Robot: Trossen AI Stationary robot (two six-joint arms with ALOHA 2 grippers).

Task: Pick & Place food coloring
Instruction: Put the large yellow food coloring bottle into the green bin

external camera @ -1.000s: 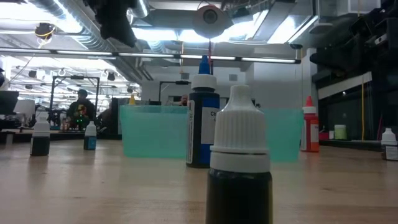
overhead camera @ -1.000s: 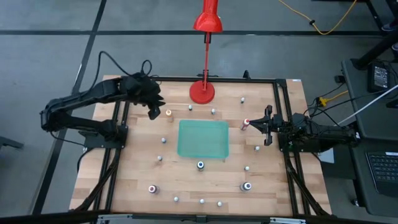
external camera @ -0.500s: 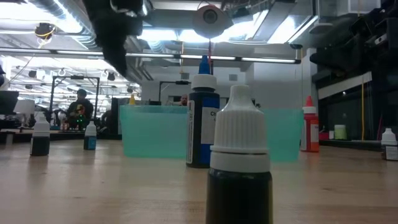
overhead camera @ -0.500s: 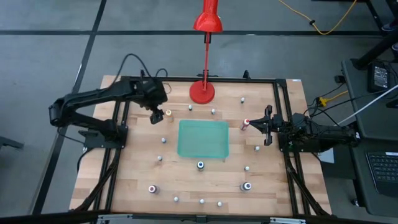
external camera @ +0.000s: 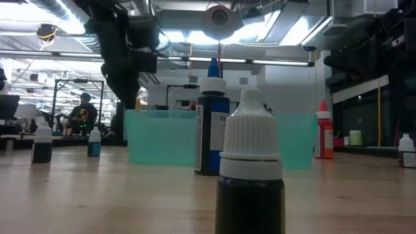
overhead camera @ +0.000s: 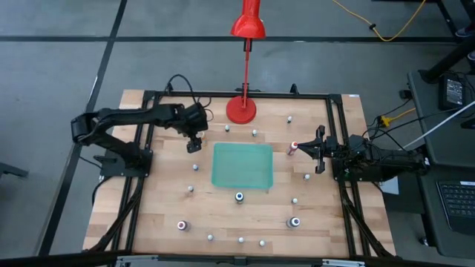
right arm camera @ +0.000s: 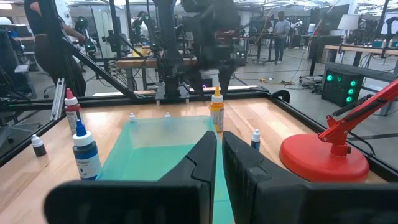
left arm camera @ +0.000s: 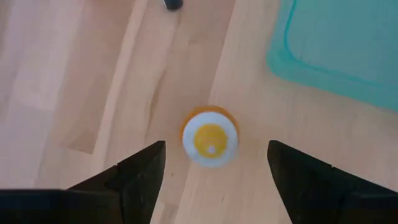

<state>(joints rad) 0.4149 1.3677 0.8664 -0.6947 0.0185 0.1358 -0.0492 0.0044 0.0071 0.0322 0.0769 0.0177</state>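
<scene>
The left pincer (left arm camera: 211,163) had come down from the back-left of the surface (overhead camera: 163,215) and now hung with jaws spread wide, straddling the orange-capped food coloring bottle (left arm camera: 210,135) just beside the teal tray (overhead camera: 242,165). Nothing was gripped yet; closing seemed the next step. The right pincer (overhead camera: 318,150) waited closed at the right edge

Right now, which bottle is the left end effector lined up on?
Start at the teal tray mid-table. Just off its far-left corner, the open left end effector hovers over the orange-capped bottle, the only orange cap among mostly white-capped neighbours.
</scene>
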